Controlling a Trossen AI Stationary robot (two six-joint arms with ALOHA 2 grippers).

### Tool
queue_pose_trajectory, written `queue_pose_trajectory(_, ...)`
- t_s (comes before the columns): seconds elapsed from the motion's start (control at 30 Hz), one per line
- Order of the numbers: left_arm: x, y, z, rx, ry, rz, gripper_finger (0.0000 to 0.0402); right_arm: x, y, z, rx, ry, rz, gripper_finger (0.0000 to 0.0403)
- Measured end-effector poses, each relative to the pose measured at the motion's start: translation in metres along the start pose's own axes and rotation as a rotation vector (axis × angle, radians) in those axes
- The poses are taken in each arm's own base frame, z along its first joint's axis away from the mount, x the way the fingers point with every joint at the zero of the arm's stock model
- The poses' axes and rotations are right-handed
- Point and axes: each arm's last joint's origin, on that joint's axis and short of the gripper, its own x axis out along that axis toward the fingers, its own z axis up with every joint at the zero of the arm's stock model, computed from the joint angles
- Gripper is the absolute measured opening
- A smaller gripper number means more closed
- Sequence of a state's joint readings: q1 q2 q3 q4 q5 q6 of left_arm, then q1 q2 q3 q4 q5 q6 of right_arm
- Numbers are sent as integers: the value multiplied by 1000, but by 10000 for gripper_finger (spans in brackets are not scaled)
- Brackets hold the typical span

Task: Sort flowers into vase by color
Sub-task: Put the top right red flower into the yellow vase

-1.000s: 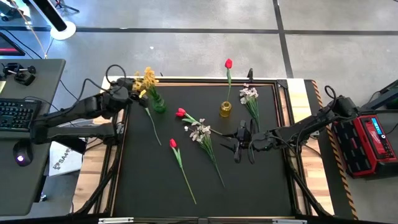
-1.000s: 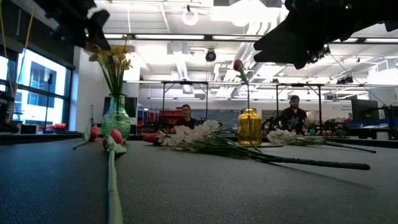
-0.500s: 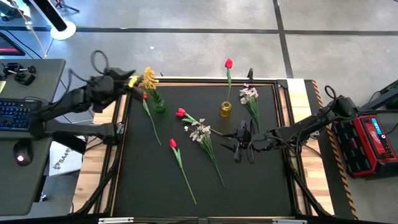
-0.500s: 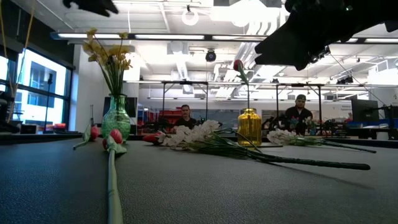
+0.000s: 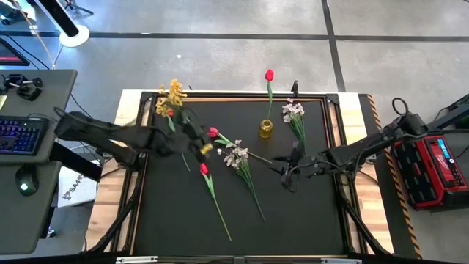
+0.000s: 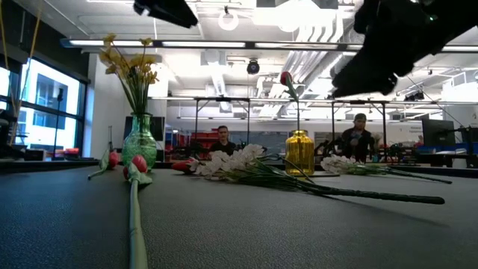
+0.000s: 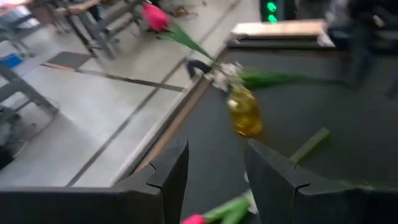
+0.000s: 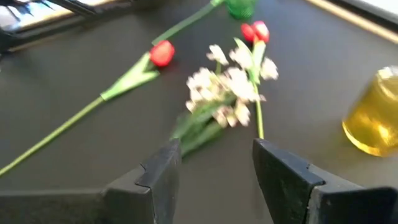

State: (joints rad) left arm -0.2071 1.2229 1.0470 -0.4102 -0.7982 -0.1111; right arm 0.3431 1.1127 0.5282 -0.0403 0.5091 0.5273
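Note:
The yellow blossom spray (image 5: pixel 173 94) stands in the green vase (image 6: pixel 140 142) at the far left of the mat. One red tulip (image 5: pixel 269 75) stands in the yellow vase (image 5: pixel 265 128). On the mat lie a white spray (image 5: pixel 236 154) in the middle, another white spray (image 5: pixel 294 111) at the far right, a red tulip (image 5: pixel 204 169) with its stem toward the near edge, and a red tulip (image 5: pixel 212 133). My left gripper (image 5: pixel 207 145) hovers open beside that tulip. My right gripper (image 5: pixel 287 170) hovers open right of the middle white spray (image 8: pixel 227 87).
A further red tulip head (image 5: pixel 170 114) shows by the green vase, its stem under my left arm. The mat's near half holds only the long tulip stem (image 5: pixel 220 213) and the lower end of the middle white spray's stem. A desk with a keyboard (image 5: pixel 18 136) stands left of the table, a red case (image 5: pixel 432 165) to its right. People stand in the room behind.
My left gripper has drawn back from the yellow spray at the green vase toward the table's left edge, then swung right and nearer, over the mat to the red tulip by the middle. The yellow spray stays in the vase. My right gripper has turned slightly.

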Motion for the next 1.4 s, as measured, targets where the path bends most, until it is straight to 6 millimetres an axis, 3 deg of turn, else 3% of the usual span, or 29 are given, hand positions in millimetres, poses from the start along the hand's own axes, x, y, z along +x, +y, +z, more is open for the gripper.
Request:
queue_pose_trajectory(0.23,26,-57,-26,-21,95,-23,143,4,-3,-7,13,33,-73,186)
queue_pose_trajectory(0.5,56,-107,-79,-102,260,70,142,30,6,-21,-4,60,-85,186)
queue_pose_trajectory(0.67,49,-101,-102,-148,394,185,142,39,5,-29,-4,96,-111,186)
queue_pose_trajectory(0.87,40,-89,-110,-157,429,310,142,53,2,-21,-5,27,-105,186)
queue_pose_trajectory(1.0,41,-90,-109,-169,380,329,142,71,-5,-19,-92,-1,-117,186)
queue_pose_trajectory(1.4,41,-90,-107,-153,339,344,142,138,-32,-12,-200,217,-215,173)
